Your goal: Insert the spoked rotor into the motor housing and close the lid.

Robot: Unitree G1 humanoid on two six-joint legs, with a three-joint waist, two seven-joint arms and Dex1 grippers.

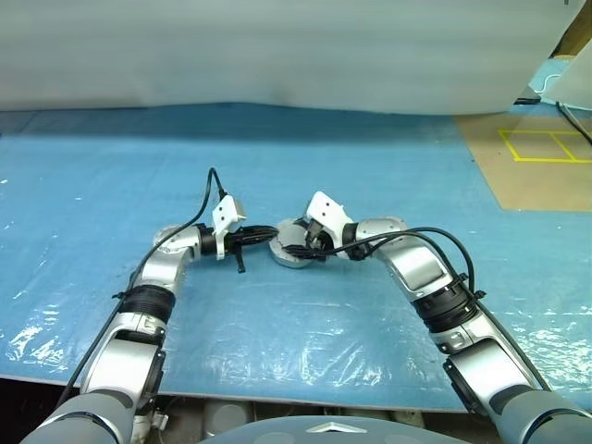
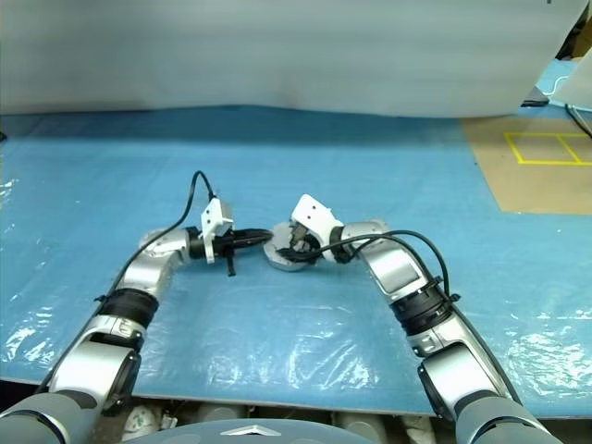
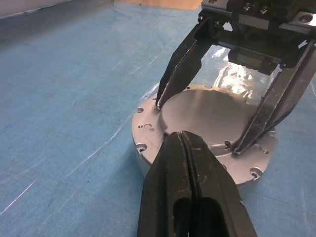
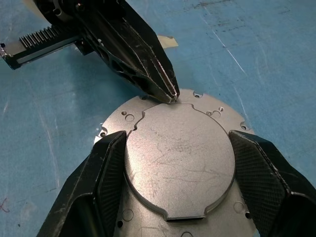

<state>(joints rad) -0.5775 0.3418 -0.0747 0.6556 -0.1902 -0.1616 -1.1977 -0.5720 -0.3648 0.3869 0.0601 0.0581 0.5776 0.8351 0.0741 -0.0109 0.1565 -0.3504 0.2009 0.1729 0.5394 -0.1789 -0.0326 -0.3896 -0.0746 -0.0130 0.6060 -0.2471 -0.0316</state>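
The motor housing [image 3: 143,163] is a round silver puck on the blue table, between my two grippers. The lid [image 4: 180,158] lies on top of it, showing a smooth grey face with a raised round centre and a holed flange. My right gripper [image 4: 177,138] straddles that raised centre, one fingertip against its edge on each side. My left gripper [image 3: 181,136] is shut with nothing in it, and its tip rests at the near rim of the raised centre. The lid hides the spoked rotor and the windings.
A blue plastic sheet [image 1: 111,185] covers the table. A white sheet [image 1: 277,46] hangs along the far edge. At the back right lies a brown board with yellow tape squares [image 1: 546,146].
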